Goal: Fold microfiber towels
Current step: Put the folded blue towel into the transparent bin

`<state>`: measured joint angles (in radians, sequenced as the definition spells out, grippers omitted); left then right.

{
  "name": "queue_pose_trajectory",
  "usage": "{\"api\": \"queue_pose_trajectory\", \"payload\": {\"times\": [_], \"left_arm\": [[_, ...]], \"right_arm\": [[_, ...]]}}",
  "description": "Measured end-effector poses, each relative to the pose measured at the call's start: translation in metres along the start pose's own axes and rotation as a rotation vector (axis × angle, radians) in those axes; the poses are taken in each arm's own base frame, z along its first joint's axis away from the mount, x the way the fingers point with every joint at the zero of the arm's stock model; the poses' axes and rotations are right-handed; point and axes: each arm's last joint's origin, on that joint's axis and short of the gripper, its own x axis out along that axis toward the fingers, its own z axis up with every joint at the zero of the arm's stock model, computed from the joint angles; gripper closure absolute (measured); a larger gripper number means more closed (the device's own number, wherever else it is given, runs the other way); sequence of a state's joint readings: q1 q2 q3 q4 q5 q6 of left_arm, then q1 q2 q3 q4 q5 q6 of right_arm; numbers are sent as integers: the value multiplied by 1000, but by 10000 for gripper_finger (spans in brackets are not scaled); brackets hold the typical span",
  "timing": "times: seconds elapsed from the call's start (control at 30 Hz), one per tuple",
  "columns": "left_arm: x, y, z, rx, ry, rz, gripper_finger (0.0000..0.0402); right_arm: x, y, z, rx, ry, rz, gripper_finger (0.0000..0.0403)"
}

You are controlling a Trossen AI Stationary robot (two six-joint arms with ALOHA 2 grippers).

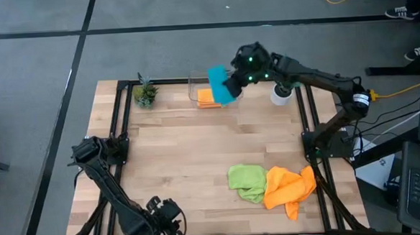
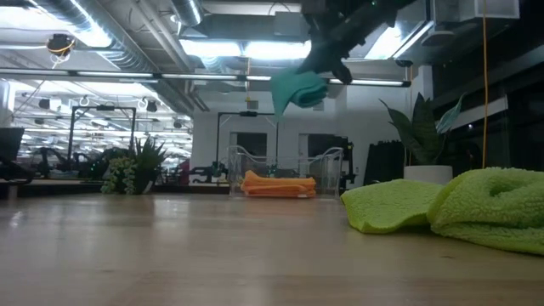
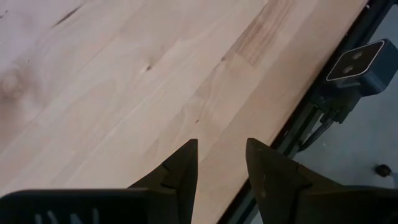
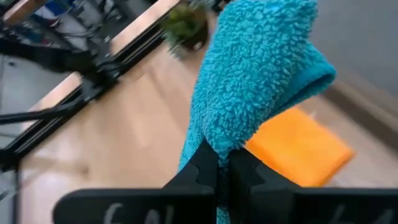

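The right tool (image 1: 231, 82) hangs high above the far side of the wooden worktop (image 1: 197, 154), its fingers clamped on a folded teal-blue microfiber towel (image 1: 220, 85) that droops from the grip. Directly beneath that tool stands a clear plastic bin (image 2: 285, 170) with a folded orange microfiber towel (image 2: 277, 184) lying flat inside it; in the right wrist view the teal-blue cloth fills the space just ahead of the pinched fingers (image 4: 205, 163), with the orange one below and beyond it. A small potted plant (image 1: 145, 94) sits at the far edge of the worktop, off to the side of the right tool toward the left arm. A white cup-like object (image 1: 281, 94) stands just beside the right arm on its other side.

Well away from the right tool, at the near edge of the worktop, a lime green microfiber towel (image 1: 247, 181) lies crumpled, touching a second orange microfiber towel (image 1: 289, 187), also rumpled and unfolded.

The left tool (image 3: 221, 163) waits at the near left corner, its fingers apart and holding nothing, poised over bare wood just beside the worktop's dark frame rail (image 3: 292, 134).
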<state>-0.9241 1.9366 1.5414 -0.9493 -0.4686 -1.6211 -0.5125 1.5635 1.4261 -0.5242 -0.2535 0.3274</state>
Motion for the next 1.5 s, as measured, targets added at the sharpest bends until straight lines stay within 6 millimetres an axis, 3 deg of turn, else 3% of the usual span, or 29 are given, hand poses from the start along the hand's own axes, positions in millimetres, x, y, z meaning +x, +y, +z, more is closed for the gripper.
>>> {"api": "queue_pose_trajectory", "payload": {"times": [0.2,0.37,0.47,0.67,1.03,1.13,1.33,1.5], "left_arm": [[0,0,1,27,-1,1,274],[3,0,6,24,-5,9,274],[6,0,12,12,-9,17,274],[15,1,30,-37,-22,39,274],[30,5,63,-117,-45,79,274],[33,6,69,-132,-49,87,274],[36,8,76,-149,-54,95,274],[36,8,76,-148,-54,97,274]], "right_arm": [[-13,-41,15,-14,-67,-90,395],[-16,-61,22,-53,-107,-112,395],[-7,-71,24,-71,-104,-70,395],[27,-103,31,-38,-20,4,395],[40,-119,97,-281,142,-11,395],[43,-128,105,-344,191,-14,395],[65,-148,85,-450,335,5,396],[69,-151,75,-474,401,39,396]]}}
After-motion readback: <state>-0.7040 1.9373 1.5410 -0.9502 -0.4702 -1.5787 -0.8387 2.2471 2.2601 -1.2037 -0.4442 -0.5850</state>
